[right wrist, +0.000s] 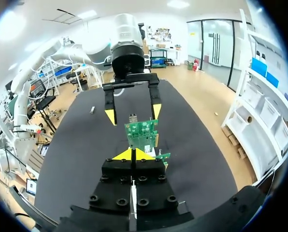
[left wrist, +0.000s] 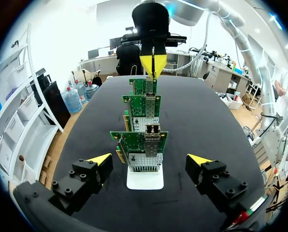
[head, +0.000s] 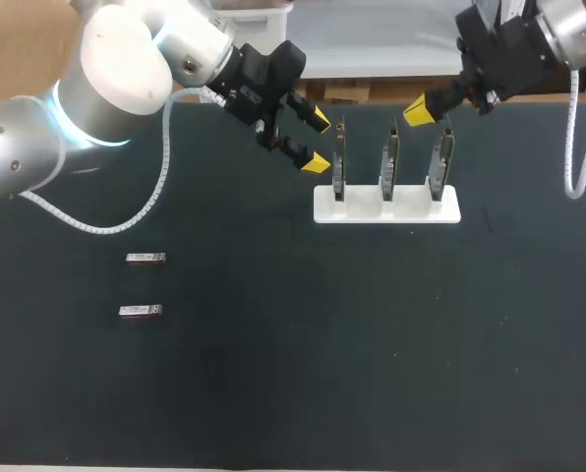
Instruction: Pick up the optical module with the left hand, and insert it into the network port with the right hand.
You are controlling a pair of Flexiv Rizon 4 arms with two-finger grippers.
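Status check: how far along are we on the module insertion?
The insertion looks done or nearly so. One optical module and a second module lie on the table, not gripped. Nothing is in hand: the left end effector is open beside the card stand, and the right end effector is shut, with nothing visible in it. The pickup and the transfer are done; at most a last push and backing away are left.
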